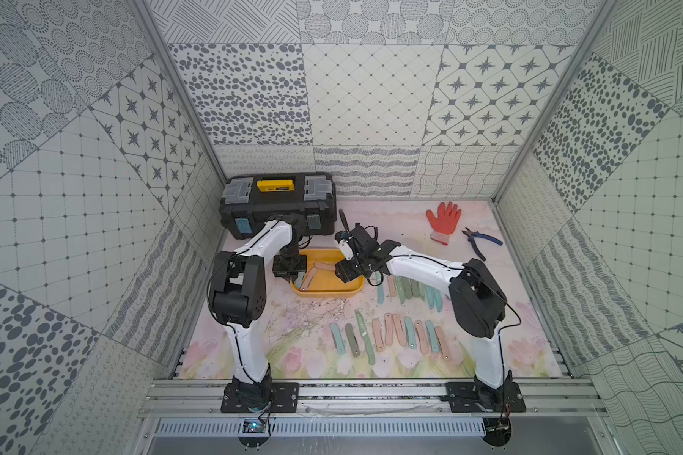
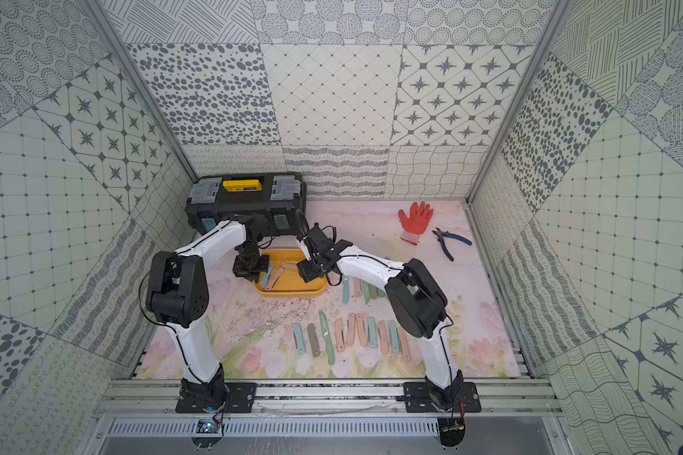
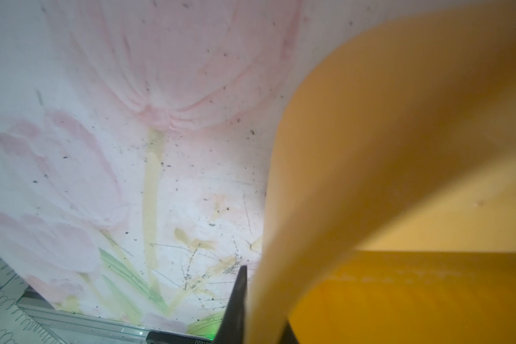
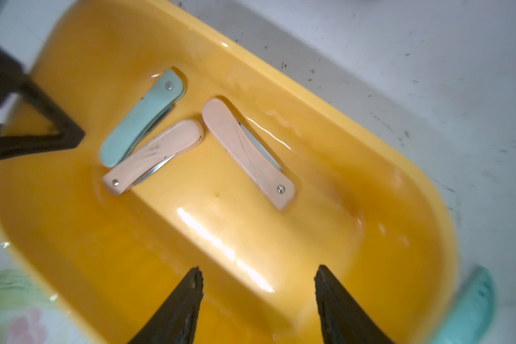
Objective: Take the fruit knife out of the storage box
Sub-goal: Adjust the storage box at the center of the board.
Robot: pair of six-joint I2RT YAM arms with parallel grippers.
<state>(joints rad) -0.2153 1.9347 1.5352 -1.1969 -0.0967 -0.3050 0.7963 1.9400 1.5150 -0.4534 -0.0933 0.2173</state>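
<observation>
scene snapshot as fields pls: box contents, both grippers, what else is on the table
storage box: yellow, no lid, on the floral mat
in box: three folded knives; mint knife, beige knife touching it, second beige knife lying apart
left gripper: shut on the box wall
right gripper: open above the box floor, holding nothing
outside box: near row of folded knives, far row, both on the mat
back of table: black toolbox, red glove, pliers

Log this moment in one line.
left gripper: shut on rim of shallow yellow plastic storage box | right gripper: open over box | inside: mint-green folded fruit knife, two beige folded fruit knives | none grasped
</observation>
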